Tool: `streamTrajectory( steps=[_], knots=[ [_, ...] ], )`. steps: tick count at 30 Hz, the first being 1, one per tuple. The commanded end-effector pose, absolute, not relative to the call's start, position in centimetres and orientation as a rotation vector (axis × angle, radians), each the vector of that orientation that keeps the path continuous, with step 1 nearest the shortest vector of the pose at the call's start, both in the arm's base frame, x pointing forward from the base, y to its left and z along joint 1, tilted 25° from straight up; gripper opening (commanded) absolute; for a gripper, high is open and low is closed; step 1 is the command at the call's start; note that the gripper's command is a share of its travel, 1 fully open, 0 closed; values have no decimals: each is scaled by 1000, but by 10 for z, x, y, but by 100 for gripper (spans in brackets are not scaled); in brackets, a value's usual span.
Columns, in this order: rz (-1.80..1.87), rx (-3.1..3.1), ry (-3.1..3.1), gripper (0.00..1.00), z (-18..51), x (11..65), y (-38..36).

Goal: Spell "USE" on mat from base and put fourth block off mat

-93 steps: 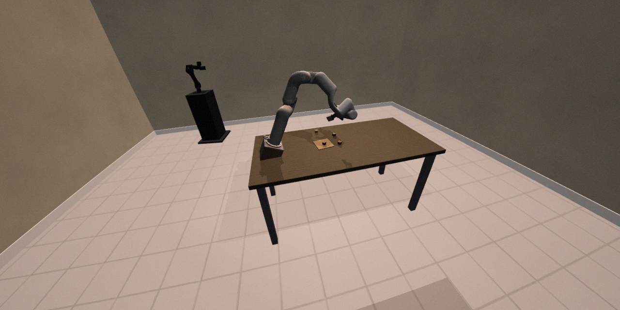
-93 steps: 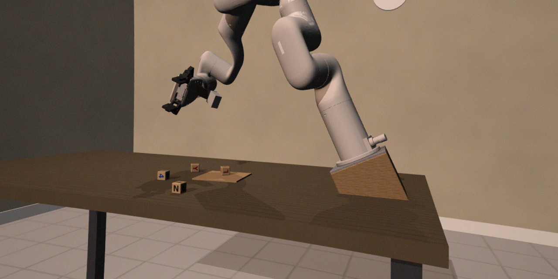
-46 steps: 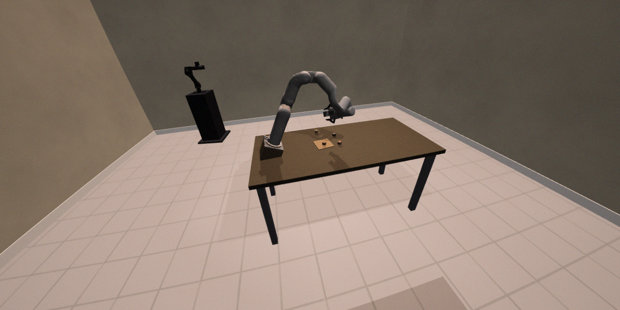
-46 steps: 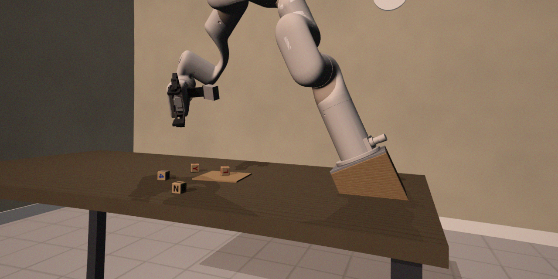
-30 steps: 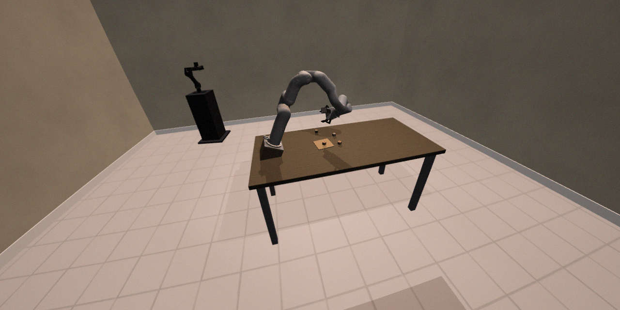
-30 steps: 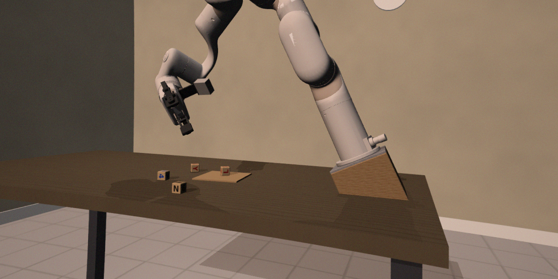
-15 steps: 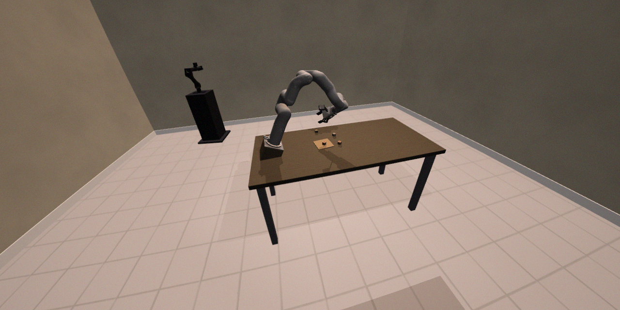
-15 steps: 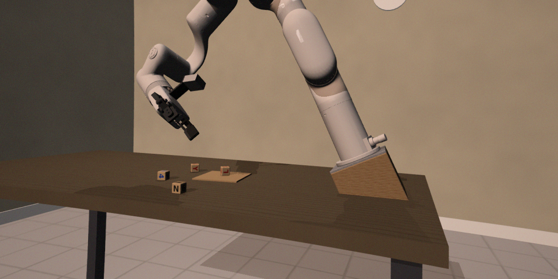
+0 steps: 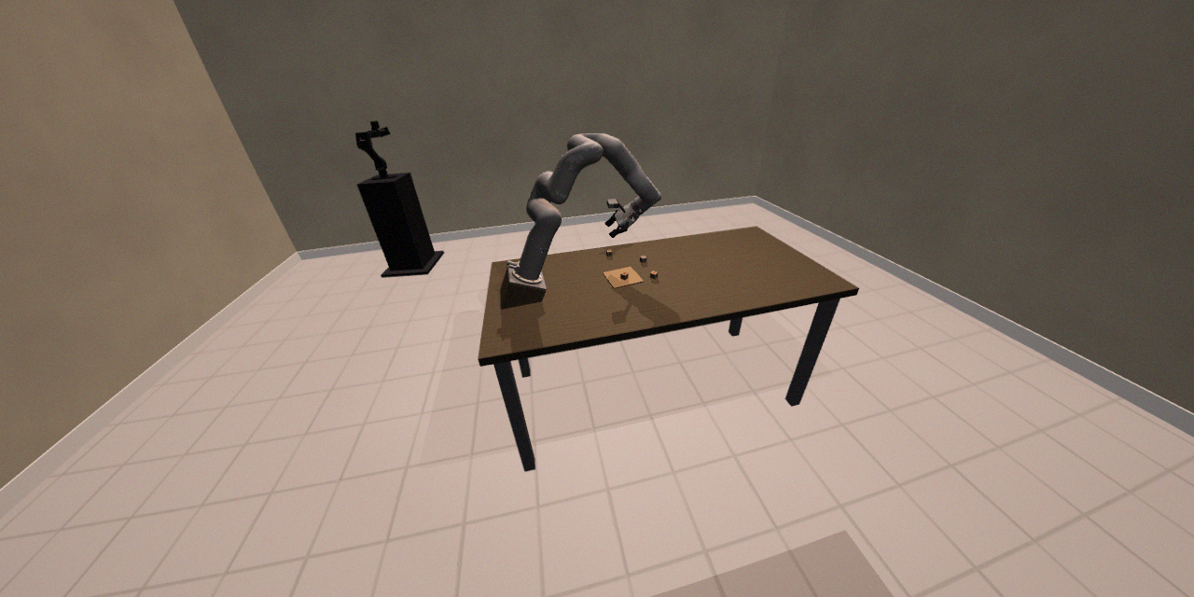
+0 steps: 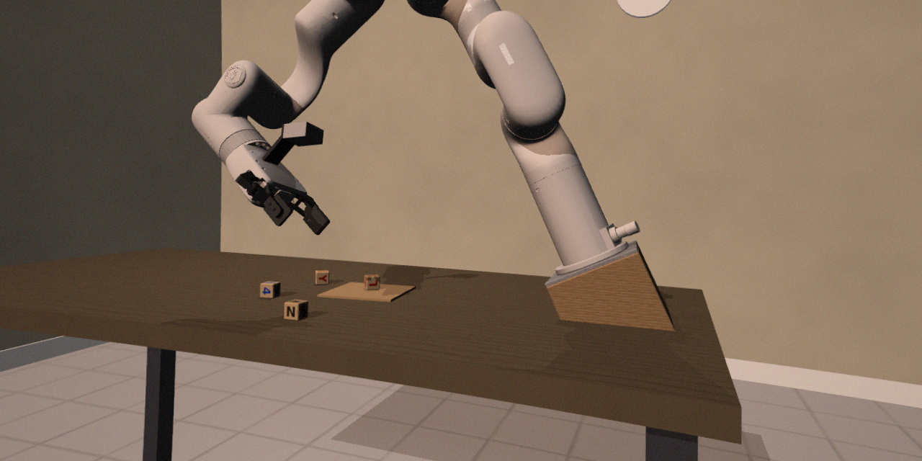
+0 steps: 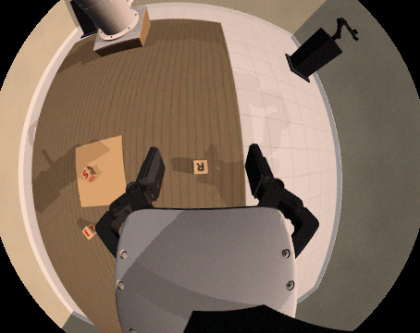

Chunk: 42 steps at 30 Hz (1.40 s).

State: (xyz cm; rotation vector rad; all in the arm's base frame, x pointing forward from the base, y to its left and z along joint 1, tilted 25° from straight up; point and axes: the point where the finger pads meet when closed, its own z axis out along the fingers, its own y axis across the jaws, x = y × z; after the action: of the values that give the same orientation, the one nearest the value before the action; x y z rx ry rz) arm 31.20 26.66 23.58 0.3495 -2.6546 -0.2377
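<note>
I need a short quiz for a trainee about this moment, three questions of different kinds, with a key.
1. True or false: the jaws of the gripper are open and hold nothing.
2. How many blocks lie on the mat?
A) none B) one C) three
3. Fill in: the gripper hangs ___ the table, touching no block.

Key: 1 true; 2 B, only the block on the mat; 3 above.
</note>
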Motion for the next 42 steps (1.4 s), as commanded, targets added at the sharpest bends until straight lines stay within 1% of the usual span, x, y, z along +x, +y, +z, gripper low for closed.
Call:
streamTrajectory(
  steps=[1, 7, 42],
  knots=[
    [-84, 260, -2712, 100, 232, 311, 276],
    [-4, 209, -2751, 100, 229, 310, 282],
    [1, 205, -2754, 100, 229, 310, 282]
  ],
)
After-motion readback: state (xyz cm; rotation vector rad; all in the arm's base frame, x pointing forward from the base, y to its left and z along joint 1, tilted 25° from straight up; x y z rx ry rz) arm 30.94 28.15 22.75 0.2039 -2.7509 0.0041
